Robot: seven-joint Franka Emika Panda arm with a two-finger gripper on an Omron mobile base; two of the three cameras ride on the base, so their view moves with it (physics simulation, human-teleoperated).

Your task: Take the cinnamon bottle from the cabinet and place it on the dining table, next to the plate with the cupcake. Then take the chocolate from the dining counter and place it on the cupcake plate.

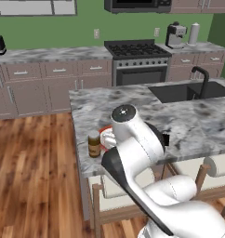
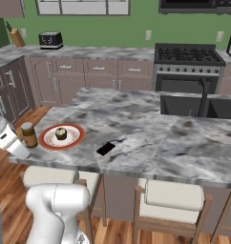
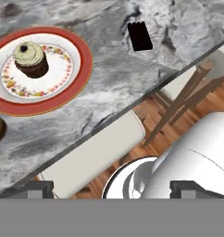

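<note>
Chocolate (image 3: 140, 36) well beyond open gripper (image 3: 111, 189)

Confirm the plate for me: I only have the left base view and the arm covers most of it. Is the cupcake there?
Observer: Yes. In the right base view the cupcake sits near the middle of the plate.
Operator: Where is the piece that goes on it next?
Observer: The chocolate lies flat on the dining table, to the right of the plate in that view, clear of its rim and near the stool-side edge.
Operator: Holding anything?
Observer: No. The hand view shows the fingers spread wide with nothing between them.
</note>
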